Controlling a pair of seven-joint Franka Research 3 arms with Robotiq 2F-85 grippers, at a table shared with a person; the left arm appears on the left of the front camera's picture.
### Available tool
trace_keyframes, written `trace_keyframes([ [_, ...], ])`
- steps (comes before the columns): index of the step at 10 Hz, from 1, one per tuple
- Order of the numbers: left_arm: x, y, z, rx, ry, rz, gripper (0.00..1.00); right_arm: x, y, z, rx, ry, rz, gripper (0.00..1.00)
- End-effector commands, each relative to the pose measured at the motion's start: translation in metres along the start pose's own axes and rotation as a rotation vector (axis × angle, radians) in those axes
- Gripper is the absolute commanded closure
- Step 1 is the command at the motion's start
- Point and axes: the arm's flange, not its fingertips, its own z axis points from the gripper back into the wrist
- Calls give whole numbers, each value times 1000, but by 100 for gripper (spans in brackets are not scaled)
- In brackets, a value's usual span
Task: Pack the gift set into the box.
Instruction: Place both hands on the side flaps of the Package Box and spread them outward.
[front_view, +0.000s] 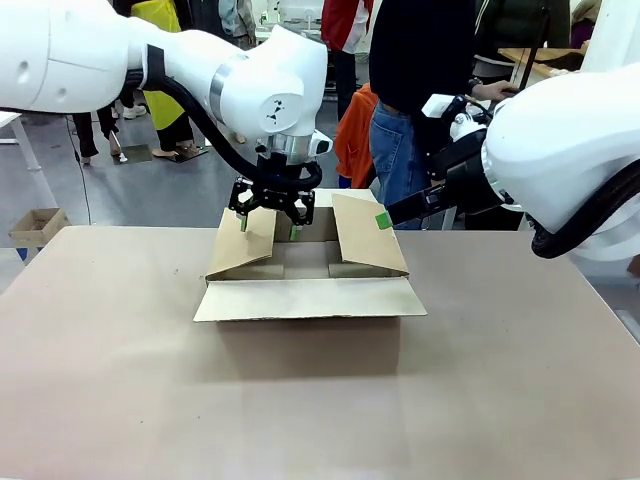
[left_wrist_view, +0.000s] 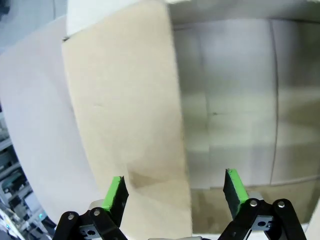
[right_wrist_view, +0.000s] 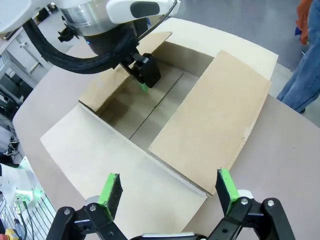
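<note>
The box (front_view: 310, 298) sits mid-table with its four flaps open; its inside (right_wrist_view: 157, 112) shows bare cardboard. My left gripper (front_view: 269, 225) is open and hovers at the raised left flap (left_wrist_view: 125, 110), one green pad over the flap's face and the other over the box's opening. In the right wrist view that left gripper (right_wrist_view: 144, 82) reaches down at the box's far flap. My right gripper (right_wrist_view: 167, 192) is open, hovering over the edge of the right flap (right_wrist_view: 215, 115); one of its green pads (front_view: 383, 219) shows at that flap's top. The gift set is out of view.
A person (front_view: 420, 100) in a dark top and jeans stands at the table's far side, just behind the box. A much smaller brown carton (front_view: 35, 225) sits beyond the table's far left corner. Bare tabletop (front_view: 300, 420) lies in front of the box.
</note>
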Motion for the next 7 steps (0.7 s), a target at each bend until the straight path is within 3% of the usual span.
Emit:
trace_keyframes([
  [1, -2, 7, 4, 89, -70, 63, 0, 3, 1, 3, -6, 8, 3, 0],
  [4, -6, 10, -3, 166, -41, 39, 0, 3, 1, 3, -6, 8, 3, 0],
  [7, -14, 32, 10, 189, -115, 34, 0, 3, 1, 3, -6, 8, 3, 0],
])
